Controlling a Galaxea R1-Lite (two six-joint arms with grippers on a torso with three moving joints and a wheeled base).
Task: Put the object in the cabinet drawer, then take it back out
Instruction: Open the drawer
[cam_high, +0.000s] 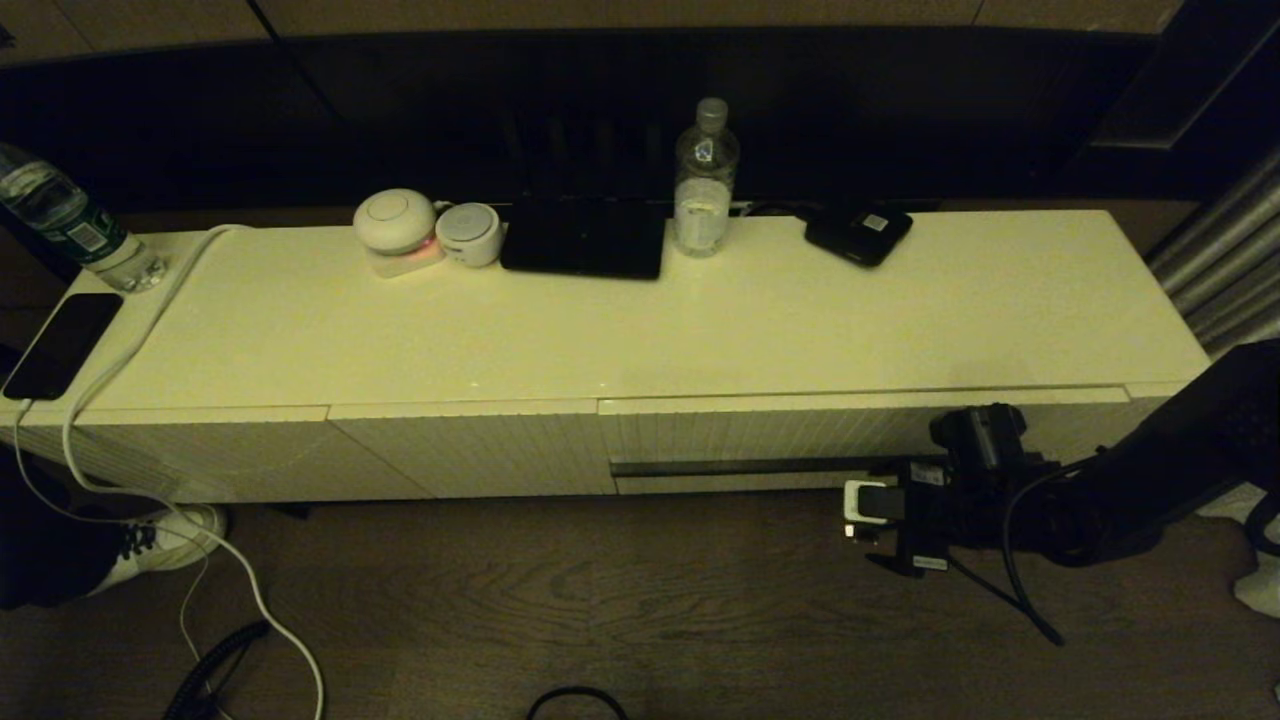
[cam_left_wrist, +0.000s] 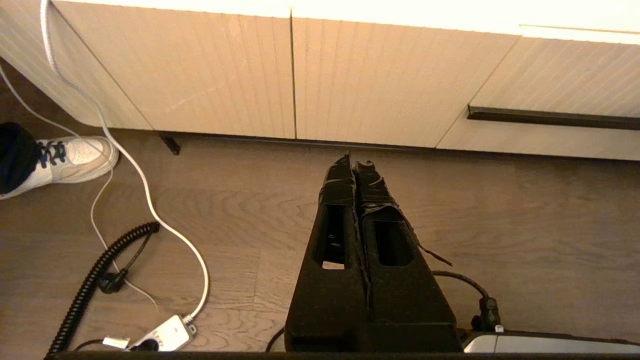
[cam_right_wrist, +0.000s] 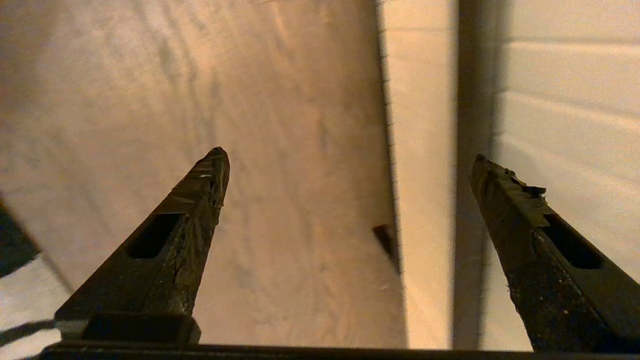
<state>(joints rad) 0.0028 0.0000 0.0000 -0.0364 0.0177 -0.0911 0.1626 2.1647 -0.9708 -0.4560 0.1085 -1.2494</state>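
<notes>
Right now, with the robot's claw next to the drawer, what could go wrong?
1. The open right gripper sits low at the closed cabinet drawer; its fingers could miss the thin dark handle strip and scrape the ribbed front.
2. The arm's cable dangles loose and might snag.
3. If the drawer jerks, the water bottle on top could wobble.

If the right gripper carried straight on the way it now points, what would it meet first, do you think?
Probably the floor. The open right gripper points mostly down, one finger over the floor and the other in front of the cabinet drawer front. Depth is unclear.
</notes>
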